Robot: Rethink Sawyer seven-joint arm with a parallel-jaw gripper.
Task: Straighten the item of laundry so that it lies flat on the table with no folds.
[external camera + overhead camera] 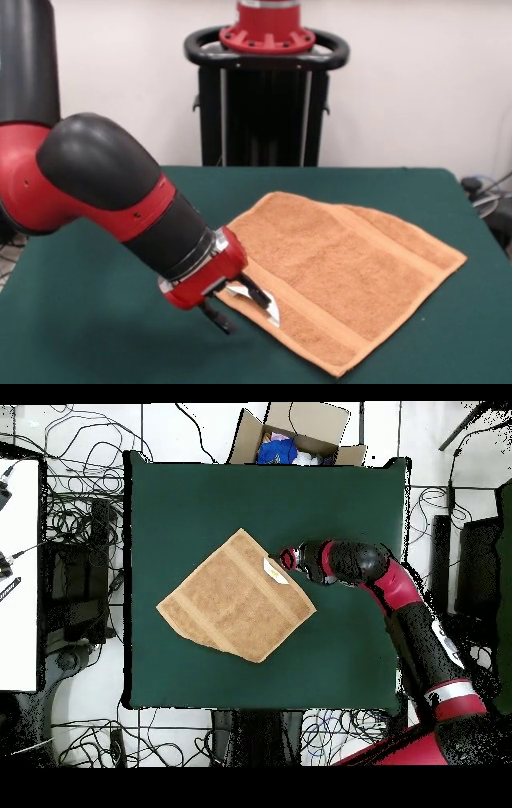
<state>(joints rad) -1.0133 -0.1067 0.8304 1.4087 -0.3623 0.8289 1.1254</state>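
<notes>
Surface: a large rectangular table covered in dark green felt-like cloth (pixel 96 336) fills the front view; the overhead view shows it ringed by pale floor strewn with black cables (pixel 75 514).

Towel: the orange-tan terry cloth hand towel (pixel 344 272) lies near the middle of the table, set at a slant to the table's edges so that it reads as a diamond from above (pixel 235 596).

Towel's lie: it looks spread out and mostly flat, with woven band stripes running near its ends. One corner at the front view's right looks slightly cut off or turned (I cannot tell which).

Tag: a small white care tag (pixel 274 570) shows at the towel's edge on the gripper's side.

Gripper: the red and black gripper (pixel 244 308) is down at that edge of the towel, right by the tag. Its two dark fingers (pixel 216 317) stand a little apart. One tip is on or over the towel's edge and the other just off it over the green cloth. Whether they pinch any cloth I cannot tell.

Arm: the red and black arm (pixel 104 192) reaches in low over the bare green cloth beside the towel.

Beyond the table: an open cardboard box (pixel 296 429) holding something blue sits at the table's edge in the overhead view.
</notes>
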